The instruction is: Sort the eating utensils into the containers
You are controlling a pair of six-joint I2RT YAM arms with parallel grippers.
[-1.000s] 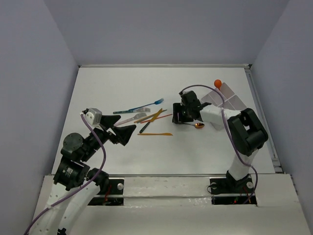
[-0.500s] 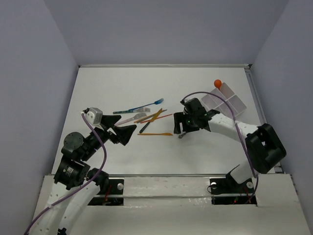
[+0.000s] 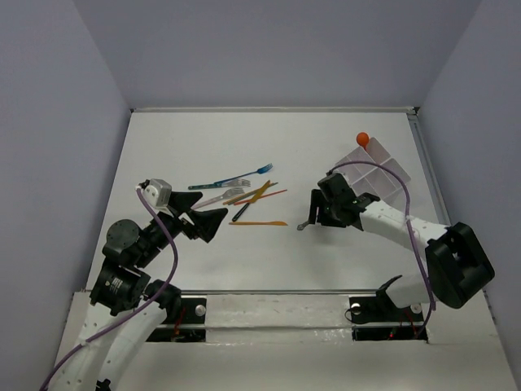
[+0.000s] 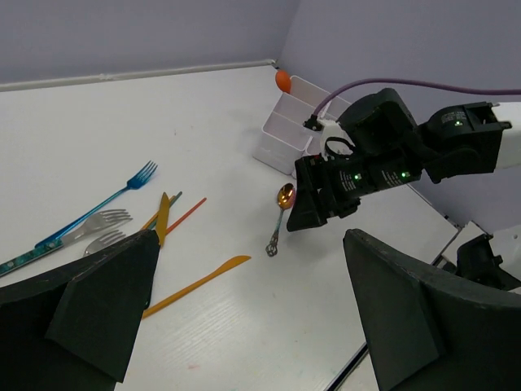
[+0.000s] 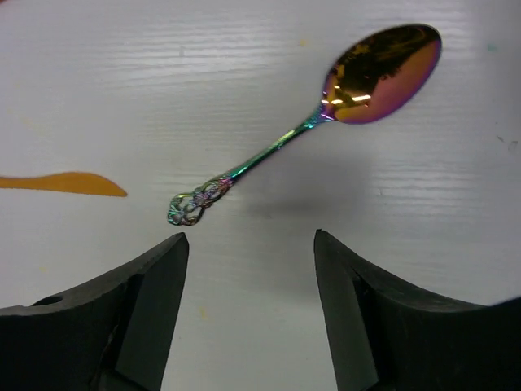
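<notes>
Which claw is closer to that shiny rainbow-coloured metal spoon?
Right. The right claw hovers open beside the spoon; the left claw sits far off, beyond the orange plastic knife.

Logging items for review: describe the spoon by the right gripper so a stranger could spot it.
On the white table, go from the divided box toward the middle, to the open right gripper. The spoon ahead of it lies apart from the utensil pile: iridescent gold-purple bowl, ornate handle, unlike those plain flat pieces.

Left fingers, right fingers seemingly spread.
</notes>
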